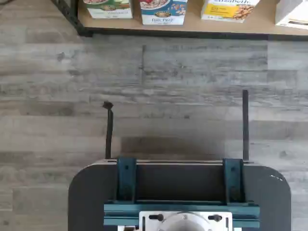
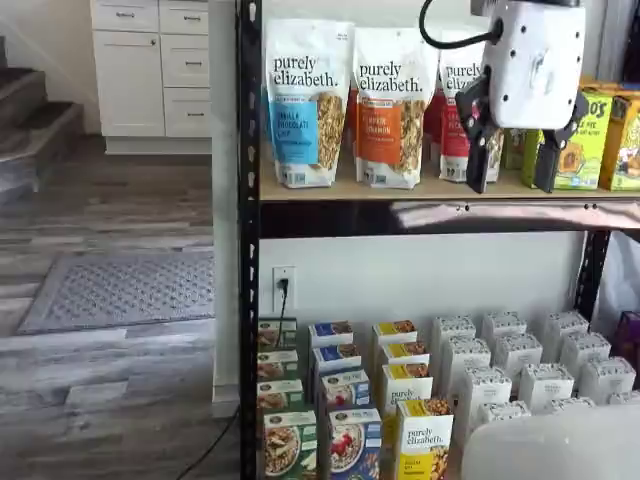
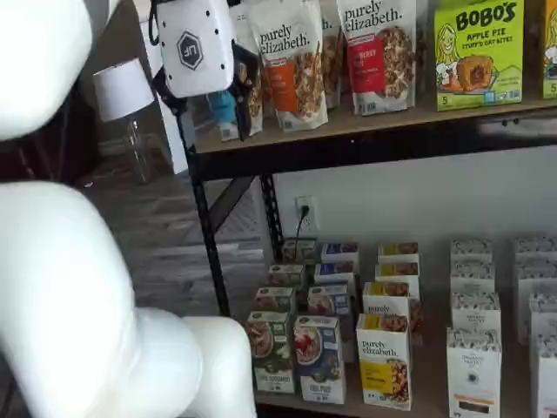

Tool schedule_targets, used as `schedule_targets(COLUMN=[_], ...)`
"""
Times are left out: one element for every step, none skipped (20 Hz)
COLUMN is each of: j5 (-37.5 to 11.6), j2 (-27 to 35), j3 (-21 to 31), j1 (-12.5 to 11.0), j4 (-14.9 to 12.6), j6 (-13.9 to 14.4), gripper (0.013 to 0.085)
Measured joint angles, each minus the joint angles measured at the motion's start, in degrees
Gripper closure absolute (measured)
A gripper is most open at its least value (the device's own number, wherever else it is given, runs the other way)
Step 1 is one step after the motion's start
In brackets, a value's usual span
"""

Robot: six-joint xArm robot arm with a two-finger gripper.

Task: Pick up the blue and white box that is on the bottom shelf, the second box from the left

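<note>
The blue and white box [image 2: 354,446] stands at the front of its row on the bottom shelf [image 3: 418,402], between a green-fronted box [image 2: 288,446] and a yellow "purely elizabeth" box [image 2: 424,450]. It shows in both shelf views, here too [image 3: 318,358]. In the wrist view it [image 1: 163,11] stands at the shelf's front edge [image 1: 192,32], far off across the wood floor. My gripper [image 2: 512,178] hangs in front of the upper shelf, high above the box. Its black fingers [image 2: 480,150] are apart with nothing between them. It also shows in a shelf view [image 3: 211,103].
Granola bags [image 2: 308,100] and Bobo's boxes [image 3: 477,50] stand on the tan upper board. Rows of white boxes [image 2: 520,370] fill the right of the bottom shelf. A black rack post [image 2: 248,250] stands at the left. My white arm [image 3: 61,261] fills the near left.
</note>
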Motion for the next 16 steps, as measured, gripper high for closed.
schedule_targets(j5=[0.4, 1.1, 1.3, 1.3, 1.3, 1.2, 1.2, 1.1, 0.9, 0.7, 0.4, -0.1, -0.5, -0.9, -1.4, -1.8], j2=[0.3, 0.7, 0.8, 0.8, 0.8, 0.8, 0.9, 0.9, 0.9, 0.9, 0.9, 0.8, 0.8, 0.7, 0.7, 0.6], j3=[-0.2, -0.6, -0.7, -0.7, -0.6, -0.6, -0.5, -0.4, -0.2, 0.0, 0.3, 0.6, 1.0, 1.4, 1.9, 2.4], j1=[0.7, 2.0, 2.1, 2.1, 2.0, 2.0, 2.1, 2.2, 2.4, 2.5, 2.6, 2.8, 3.0, 3.3, 3.5, 3.9], j4=[-0.7, -2.1, -2.4, -2.4, -2.4, -2.4, -2.4, -2.5, -2.5, -2.5, -2.4, -2.3, -2.2, -2.2, -2.1, -2.2], j6=[0.3, 0.9, 1.0, 1.0, 1.0, 1.0, 1.1, 1.2, 1.3, 1.5, 1.6, 1.9, 2.1, 2.4, 2.6, 3.0], gripper=[0.013, 0.013, 0.013, 0.013, 0.013, 0.013, 0.013, 0.013, 0.013, 0.013, 0.013, 0.013, 0.013, 0.013, 0.013, 0.013])
